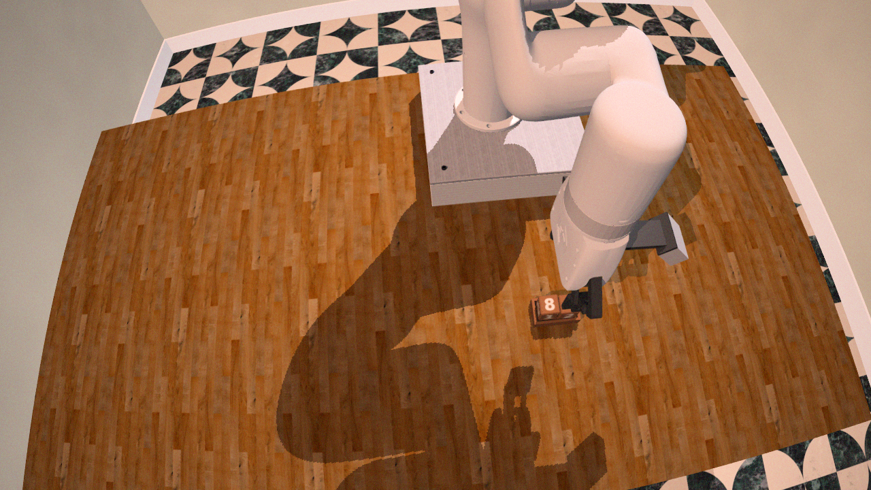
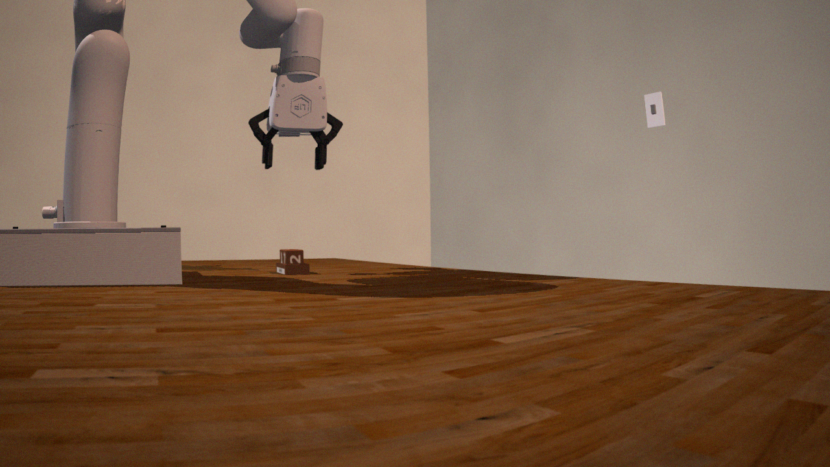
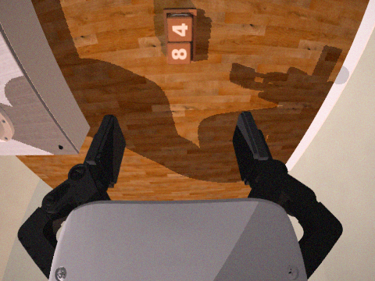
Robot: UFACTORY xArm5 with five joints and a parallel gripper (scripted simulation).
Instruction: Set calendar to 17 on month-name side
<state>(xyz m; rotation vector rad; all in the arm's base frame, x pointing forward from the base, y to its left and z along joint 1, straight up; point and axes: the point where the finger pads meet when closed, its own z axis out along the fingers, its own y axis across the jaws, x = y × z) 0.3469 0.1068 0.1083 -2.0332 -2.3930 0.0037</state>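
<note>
The small brown tray [image 1: 555,321] [image 2: 299,269] [image 3: 180,10] stands flat on the table, with a white label on its side toward the robot base. Two reddish-brown cubes sit in it side by side. One cube [image 1: 549,304] [image 3: 179,53] has 8 on top, the other [image 3: 180,29] has 4. A cube's end face [image 2: 295,257] shows a 2 lying on its side. The faces above the label show strokes like 1s, too oblique to read surely. My gripper [image 2: 293,167] [image 3: 178,126] is open and empty, high above the tray; in the top view it partly covers one cube.
The robot's pale base block [image 1: 493,188] [image 2: 89,258] [image 3: 66,97] stands beside the tray on the wooden table [image 1: 213,273] [image 2: 406,371]. The arm's shadow falls over part of the table. Walls stand beyond the table.
</note>
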